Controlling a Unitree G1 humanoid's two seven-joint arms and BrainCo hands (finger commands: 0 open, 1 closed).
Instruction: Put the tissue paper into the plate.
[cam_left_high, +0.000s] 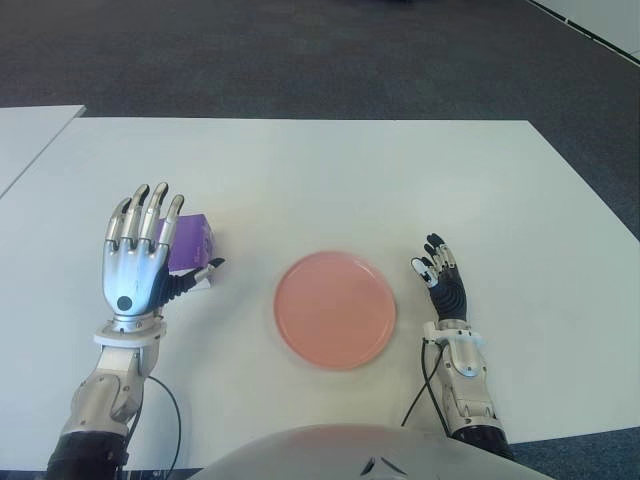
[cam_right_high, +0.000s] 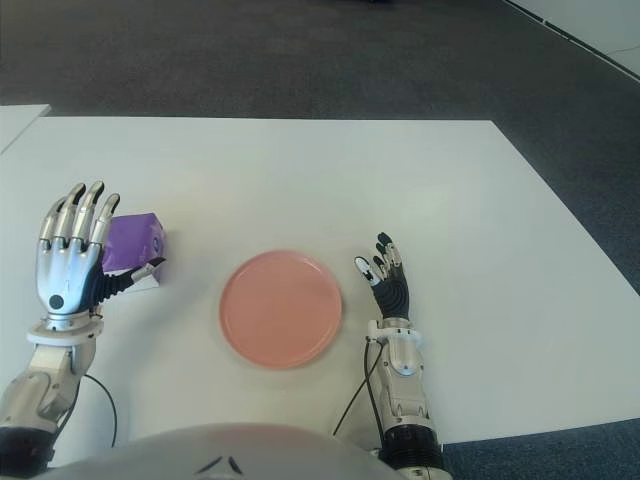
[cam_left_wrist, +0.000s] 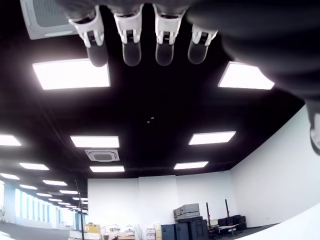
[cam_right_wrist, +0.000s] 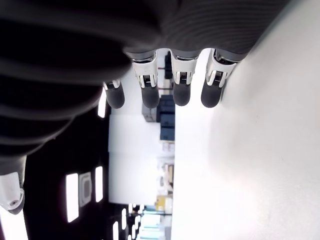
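Note:
A purple tissue pack (cam_left_high: 190, 241) lies on the white table (cam_left_high: 330, 170), left of a round pink plate (cam_left_high: 334, 309) near the table's front middle. My left hand (cam_left_high: 140, 255) is raised just in front of the pack, fingers straight and spread, thumb (cam_left_high: 200, 275) reaching toward the pack's near side; it holds nothing. The hand hides part of the pack. My right hand (cam_left_high: 438, 275) shows to the right of the plate, fingers extended, nothing in it. In the left wrist view the fingertips (cam_left_wrist: 131, 52) point at the ceiling.
A second white table (cam_left_high: 25, 135) stands at the far left. Dark carpet (cam_left_high: 300, 60) lies beyond the table's far edge. A black cable (cam_left_high: 425, 385) runs beside my right forearm.

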